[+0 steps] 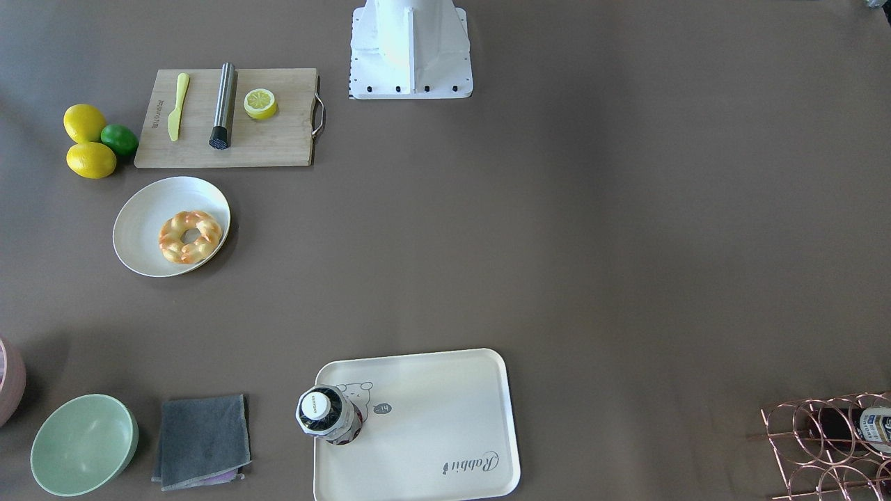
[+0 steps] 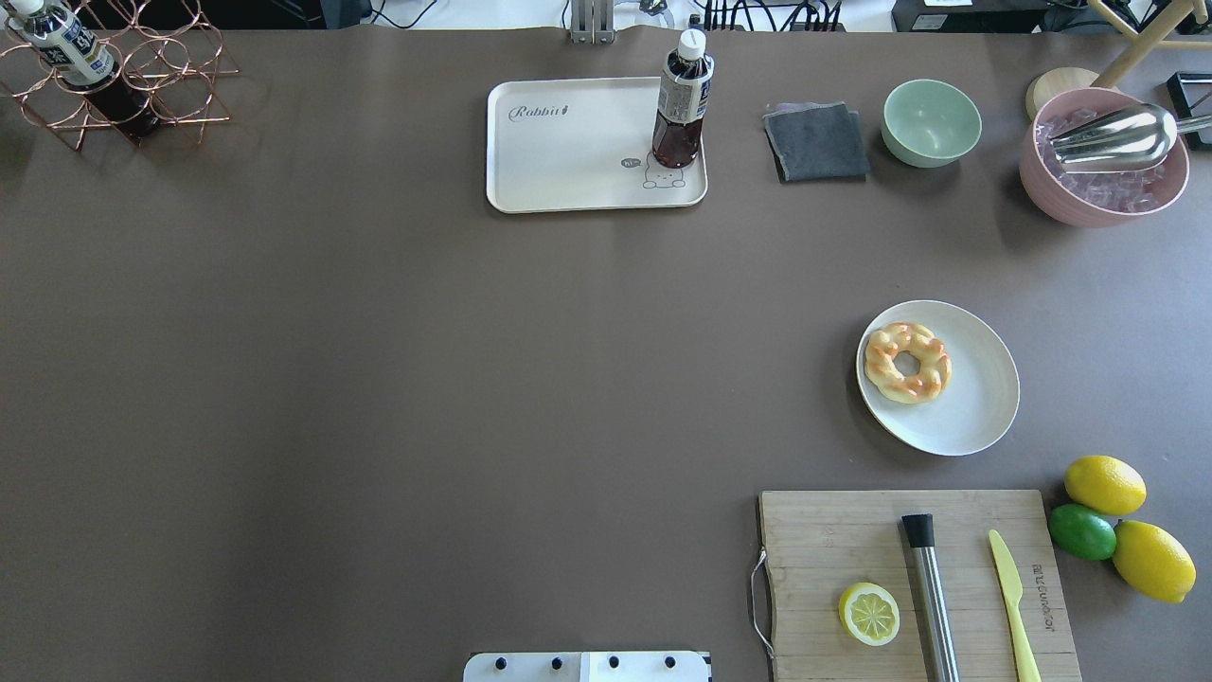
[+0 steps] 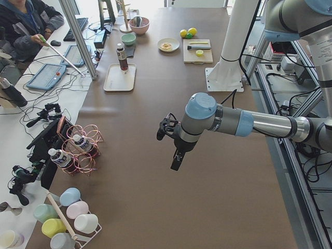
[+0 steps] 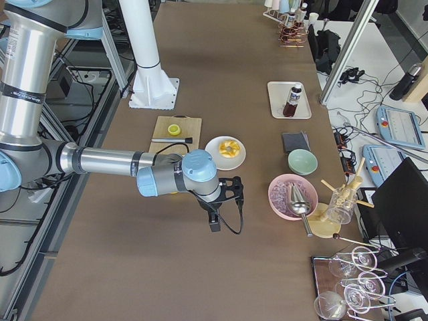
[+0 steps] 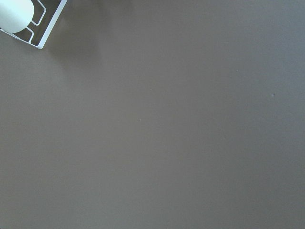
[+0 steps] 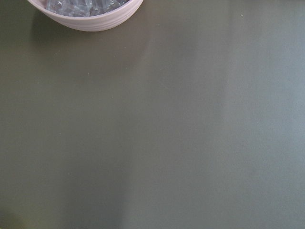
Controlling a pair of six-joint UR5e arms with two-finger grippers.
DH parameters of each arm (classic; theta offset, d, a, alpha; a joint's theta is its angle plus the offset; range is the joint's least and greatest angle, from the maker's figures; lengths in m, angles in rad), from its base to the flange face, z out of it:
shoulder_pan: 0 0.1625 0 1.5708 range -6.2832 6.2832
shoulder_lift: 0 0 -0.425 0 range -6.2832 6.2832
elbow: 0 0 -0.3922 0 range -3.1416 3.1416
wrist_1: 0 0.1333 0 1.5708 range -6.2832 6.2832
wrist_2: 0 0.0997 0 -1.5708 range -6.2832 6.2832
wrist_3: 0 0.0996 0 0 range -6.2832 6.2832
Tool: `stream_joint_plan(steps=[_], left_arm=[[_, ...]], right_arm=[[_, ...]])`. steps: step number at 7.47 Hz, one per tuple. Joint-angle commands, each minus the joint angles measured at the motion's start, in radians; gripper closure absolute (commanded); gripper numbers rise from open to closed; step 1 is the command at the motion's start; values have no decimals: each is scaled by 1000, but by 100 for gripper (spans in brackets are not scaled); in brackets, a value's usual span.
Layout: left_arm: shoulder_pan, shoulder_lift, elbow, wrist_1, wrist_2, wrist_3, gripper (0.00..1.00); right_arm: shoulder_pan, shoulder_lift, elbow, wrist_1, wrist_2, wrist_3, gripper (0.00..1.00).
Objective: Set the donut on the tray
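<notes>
Glossy golden-yellow braided ring donut (image 2: 907,362) sits flat, hole up, on the round white plate (image 2: 975,398), right of centre in the overhead frame. It is on the plate's left part, close to the rim. Being a ring it has no long axis, so grasp angle is open.

Large cream-white rectangular tray (image 2: 568,152) with grey script is at upper centre of the overhead frame, well apart from the plate. Judged carry direction is up and left in that frame. A dark-liquid plastic bottle with a white cap (image 2: 682,104) stands upright at the tray's lower right corner. The rest of the tray floor is bare.

Right gripper (image 4: 214,222) shows only in the right side view, lower centre, hanging over bare brown table. Donut (image 4: 229,148) lies just above it in that frame, near. Left gripper (image 3: 175,163) shows only in the left side view, mid-frame, with the donut (image 3: 166,46) far off near the top edge. So the right arm is clearly nearer and looks like the one to reach.

Both grippers' fingers are set wide open. Neither wrist view shows fingers or donut. Right wrist view has just table and the rim of a pink ribbed bowl of ice (image 6: 86,14) at the upper left.

Donut not yet touched; task looks unstarted.
</notes>
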Motion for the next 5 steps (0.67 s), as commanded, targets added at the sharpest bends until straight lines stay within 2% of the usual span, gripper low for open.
stream_joint_plan(steps=[1,3,5], left_arm=[[4,0,5,2,-2,-5,3],[10,-3,69,-4,3,-47,3],[-7,15,65,-3,1,-66,3]], right_arm=[[22,1,5,1,4,1,0],[16,7,19,1,16,17,0],[-10,13,-2,4,22,13,0]])
